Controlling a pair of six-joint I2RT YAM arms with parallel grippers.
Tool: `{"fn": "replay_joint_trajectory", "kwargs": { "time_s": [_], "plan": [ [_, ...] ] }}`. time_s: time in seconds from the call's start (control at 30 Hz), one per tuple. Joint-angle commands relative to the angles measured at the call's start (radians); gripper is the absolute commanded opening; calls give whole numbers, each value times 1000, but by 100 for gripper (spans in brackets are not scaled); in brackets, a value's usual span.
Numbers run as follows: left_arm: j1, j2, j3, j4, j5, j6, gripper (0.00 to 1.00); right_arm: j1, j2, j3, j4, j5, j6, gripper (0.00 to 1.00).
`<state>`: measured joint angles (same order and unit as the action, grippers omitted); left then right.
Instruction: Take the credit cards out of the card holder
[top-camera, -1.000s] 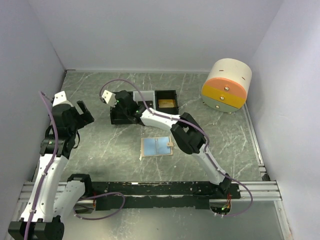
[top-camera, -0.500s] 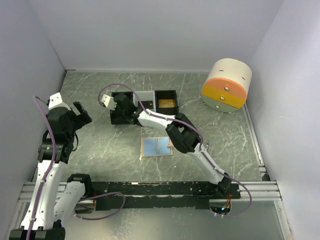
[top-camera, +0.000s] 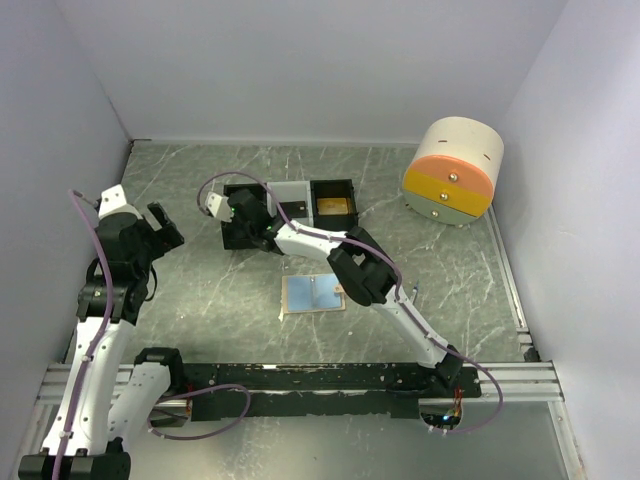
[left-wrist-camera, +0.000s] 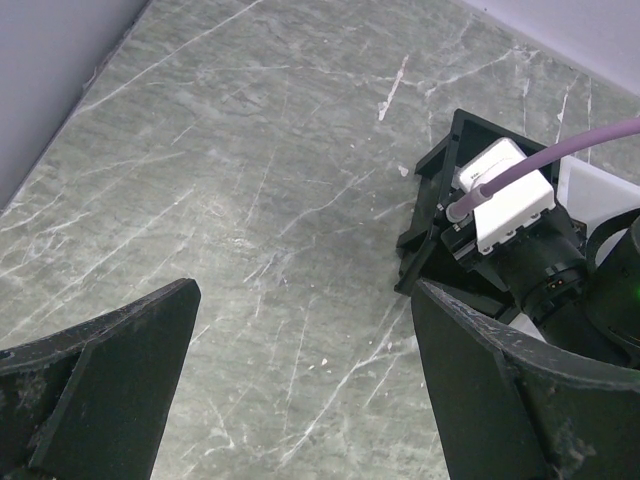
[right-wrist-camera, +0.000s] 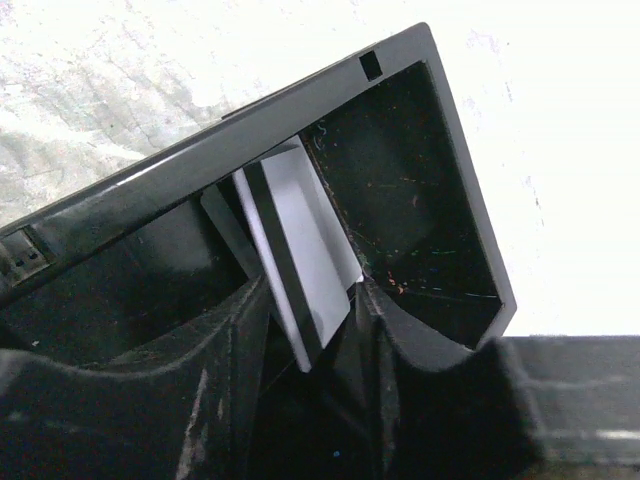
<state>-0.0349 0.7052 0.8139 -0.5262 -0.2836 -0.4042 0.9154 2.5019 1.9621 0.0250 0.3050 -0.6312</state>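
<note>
The card holder (top-camera: 313, 293) lies open on the table, pale blue inside with a tan edge. My right gripper (top-camera: 247, 214) reaches into the left black compartment of the tray (top-camera: 229, 240). In the right wrist view my right gripper (right-wrist-camera: 310, 330) is letting go of a pale grey credit card (right-wrist-camera: 310, 260) with a black stripe, tilted inside that black compartment (right-wrist-camera: 420, 210). My left gripper (top-camera: 160, 228) is open and empty over bare table at the left; its fingers (left-wrist-camera: 110, 350) stand wide apart.
The tray has a white middle compartment (top-camera: 293, 192) and a right black compartment holding a gold-tan card (top-camera: 333, 207). A round cream, orange and yellow drawer unit (top-camera: 455, 172) stands at the back right. Walls close the left, back and right sides.
My right gripper has shifted a little left and deeper over the tray's left compartment with the card. My left arm barely moved.
</note>
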Motion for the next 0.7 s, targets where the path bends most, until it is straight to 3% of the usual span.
{"fn": "replay_joint_trajectory", "kwargs": {
  "time_s": [0.0, 0.43, 0.67],
  "plan": [
    [13, 3, -6, 20, 22, 5, 100, -6, -15, -8, 43, 8, 10, 43],
    [13, 8, -7, 18, 22, 3, 100, -21, -159, -89, 64, -55, 199, 56],
    [13, 6, -9, 20, 23, 4, 100, -38, -418, -341, 205, -136, 478, 61]
  ]
}}
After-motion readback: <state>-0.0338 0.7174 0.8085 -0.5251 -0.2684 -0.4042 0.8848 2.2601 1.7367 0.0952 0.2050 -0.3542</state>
